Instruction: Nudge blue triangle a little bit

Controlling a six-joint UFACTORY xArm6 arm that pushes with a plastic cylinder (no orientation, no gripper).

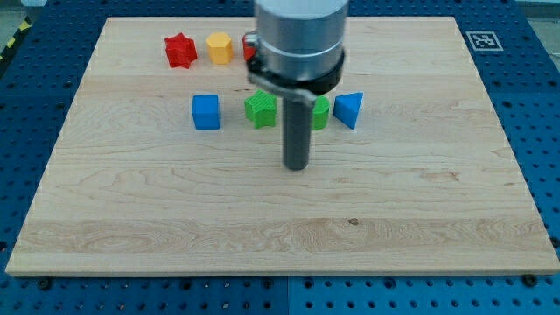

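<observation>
The blue triangle (348, 109) lies on the wooden board (280, 219), right of the board's middle, touching or very near a green block (321, 113) on its left that the rod partly hides. My tip (297, 166) rests on the board below and to the left of the blue triangle, about a block's width away from it. The arm's grey body covers the view's top centre.
A green star-like block (260, 109) sits left of the rod, a blue cube (206, 112) further left. A red star (180, 50) and a yellow hexagon-like block (219, 47) lie near the top edge, with a red block (248, 48) mostly hidden by the arm.
</observation>
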